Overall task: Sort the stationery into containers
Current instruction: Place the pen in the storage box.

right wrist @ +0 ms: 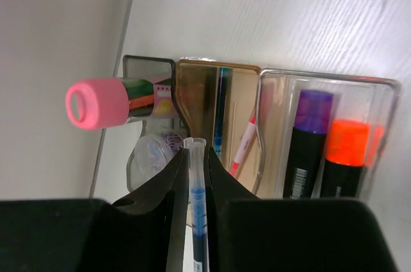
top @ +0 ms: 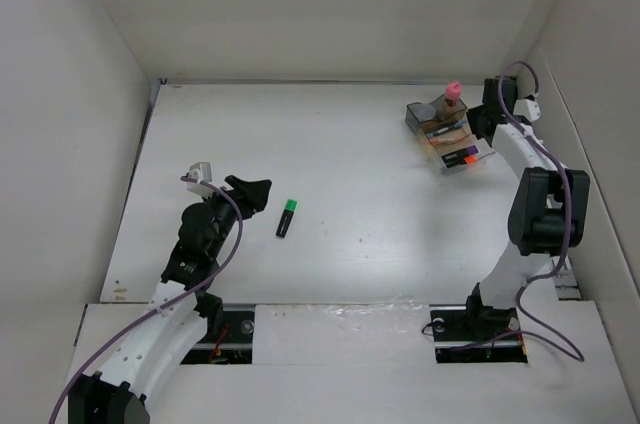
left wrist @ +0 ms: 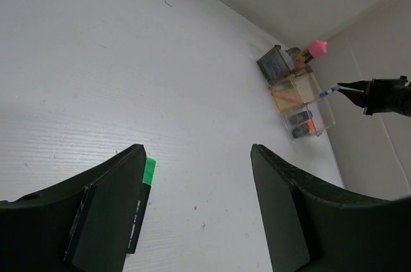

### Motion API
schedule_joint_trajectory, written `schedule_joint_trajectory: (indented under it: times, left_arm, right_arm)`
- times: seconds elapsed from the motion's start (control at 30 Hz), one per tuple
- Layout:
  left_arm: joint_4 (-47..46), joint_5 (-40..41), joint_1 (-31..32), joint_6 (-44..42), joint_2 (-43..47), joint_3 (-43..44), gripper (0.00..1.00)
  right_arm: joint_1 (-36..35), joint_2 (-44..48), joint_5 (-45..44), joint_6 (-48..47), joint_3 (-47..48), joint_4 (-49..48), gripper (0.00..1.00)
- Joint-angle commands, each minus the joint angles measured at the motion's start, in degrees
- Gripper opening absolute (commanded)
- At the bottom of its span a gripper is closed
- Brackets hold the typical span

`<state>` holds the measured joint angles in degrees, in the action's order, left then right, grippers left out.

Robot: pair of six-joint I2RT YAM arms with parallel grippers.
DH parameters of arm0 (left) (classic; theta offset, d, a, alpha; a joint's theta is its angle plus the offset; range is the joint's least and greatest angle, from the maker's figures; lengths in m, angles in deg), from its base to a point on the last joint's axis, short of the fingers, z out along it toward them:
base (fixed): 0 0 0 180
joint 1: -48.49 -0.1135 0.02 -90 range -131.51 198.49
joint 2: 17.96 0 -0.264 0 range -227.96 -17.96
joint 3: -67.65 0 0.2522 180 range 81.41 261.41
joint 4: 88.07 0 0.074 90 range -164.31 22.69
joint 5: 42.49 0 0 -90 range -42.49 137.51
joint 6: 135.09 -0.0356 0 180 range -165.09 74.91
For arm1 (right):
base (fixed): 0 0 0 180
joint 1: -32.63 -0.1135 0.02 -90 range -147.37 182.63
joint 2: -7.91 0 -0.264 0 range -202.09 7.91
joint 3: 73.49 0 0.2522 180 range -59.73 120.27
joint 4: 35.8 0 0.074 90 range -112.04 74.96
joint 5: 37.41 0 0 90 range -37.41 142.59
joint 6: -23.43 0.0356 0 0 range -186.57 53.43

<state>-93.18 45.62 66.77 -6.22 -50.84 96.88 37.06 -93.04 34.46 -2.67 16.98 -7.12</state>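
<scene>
Left gripper (left wrist: 198,151): jaws spread, nothing held. Just right of it, one green-and-black highlighter (top: 286,218) is left loose on the table (top: 350,164).

Far right: the organizer (right wrist: 324,77) is loaded with one glue stick (right wrist: 96,103), one round piece (right wrist: 151,153), two thin pens (right wrist: 244,147), one purple marker (right wrist: 311,137) and one orange marker (right wrist: 343,150).

Right gripper (right wrist: 196,153): clamped on one blue pen (right wrist: 196,208), close by the organizer.

Step judged: pen drop-off. Alignment over the amber compartment (right wrist: 241,92), then release, is called for.

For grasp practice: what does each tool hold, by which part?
Right tool pinches the thin clear blue-ink pen near one end; left tool empty.
</scene>
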Motion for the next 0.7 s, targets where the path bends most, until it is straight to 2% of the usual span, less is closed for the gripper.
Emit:
schedule_joint_trajectory:
  times: [0.0,0.67]
  left_arm:
    - [-1.96,-0.83,0.17,0.15,0.10,0.44,0.64]
    - [-3.02,-0.31,0.17,0.15,-2.10,0.44,0.64]
  right_arm:
    - [0.14,-2.93,2.13,0.61,3.88,-1.48,0.00]
    - [1.20,-11.38,-1.11,1.14,12.15,0.99,0.01]
